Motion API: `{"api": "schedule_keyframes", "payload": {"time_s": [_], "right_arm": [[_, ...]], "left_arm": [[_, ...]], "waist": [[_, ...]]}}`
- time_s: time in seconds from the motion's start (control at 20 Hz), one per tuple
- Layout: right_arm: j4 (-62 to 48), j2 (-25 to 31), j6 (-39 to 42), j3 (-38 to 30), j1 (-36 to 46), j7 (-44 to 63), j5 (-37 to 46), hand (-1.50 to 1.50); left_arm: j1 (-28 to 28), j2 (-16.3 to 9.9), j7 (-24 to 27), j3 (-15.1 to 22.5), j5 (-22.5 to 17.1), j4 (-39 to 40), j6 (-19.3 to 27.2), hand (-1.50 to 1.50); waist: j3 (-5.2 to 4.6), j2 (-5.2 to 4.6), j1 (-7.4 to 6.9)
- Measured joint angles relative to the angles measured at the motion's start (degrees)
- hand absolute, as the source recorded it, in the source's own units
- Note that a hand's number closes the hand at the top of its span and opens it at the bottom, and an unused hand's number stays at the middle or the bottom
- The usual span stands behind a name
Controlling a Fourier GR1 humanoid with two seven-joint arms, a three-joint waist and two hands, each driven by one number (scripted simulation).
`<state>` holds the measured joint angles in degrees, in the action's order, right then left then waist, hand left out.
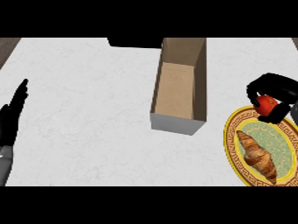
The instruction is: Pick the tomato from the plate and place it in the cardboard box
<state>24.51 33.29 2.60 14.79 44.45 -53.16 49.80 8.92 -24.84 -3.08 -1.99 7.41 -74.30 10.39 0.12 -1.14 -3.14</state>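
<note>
Tomato (265, 103) sits at the far edge of the plate (238, 127), with the right hand (281, 89) arched over it and its black fingers (275, 114) curled round the red fruit, so the grasp looks made or nearly made. Whether it has lifted clear of the plate I cannot tell. A croissant (258, 156) lies on the same plate, nearer the robot. The cardboard box (179, 94) stands open on the white worktop (80, 109) just left of the plate, with nothing visible inside. Picking seems roughly done; carrying the fruit leftward and releasing it into the box remain. The left hand (8, 118) rests open at the left edge, fingers straight.
</note>
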Motion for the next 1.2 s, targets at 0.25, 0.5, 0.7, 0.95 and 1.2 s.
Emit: {"api": "schedule_keyframes", "payload": {"time_s": [0.25, 0.5, 0.7, 0.95, 1.2], "right_arm": [[-5.39, 1.03, -5.02, -4.06, 5.54, -1.48, -1.21, 1.5], [-7.61, 2.86, -6.96, -9.13, 9.79, -4.48, -4.82, 1.5], [-7.01, 3.08, -7.03, -12.6, 12.68, -7.27, -8.25, 1.5], [-5.29, 1.02, -4.67, -13.49, 16.03, -8.54, -10.15, 1.5], [-4.32, -2.66, 0.96, -13.32, 19.18, -7.01, -11.92, 1.5]], "left_arm": [[-0.17, 0.23, 0.33, 0.07, 0.19, -0.46, -0.27, 0.0], [-0.17, 0.23, 0.15, -0.43, 0.12, -0.12, -0.49, 0.0], [0.3, 0.18, 0.42, -0.73, 0.28, 0.81, -0.7, 0.0], [-0.55, 0.52, 0.49, -1.1, 0.74, 0.68, -0.24, 0.0], [-1.31, 0.87, -0.1, -1.17, 1.3, -0.29, 0.12, 0.0]], "waist": [[0.1, -0.2, -0.56], [0.1, -0.12, -0.18], [0.09, -0.02, 0.23], [-0.02, 0.49, 0.98], [-0.08, 0.84, 1.58]]}}
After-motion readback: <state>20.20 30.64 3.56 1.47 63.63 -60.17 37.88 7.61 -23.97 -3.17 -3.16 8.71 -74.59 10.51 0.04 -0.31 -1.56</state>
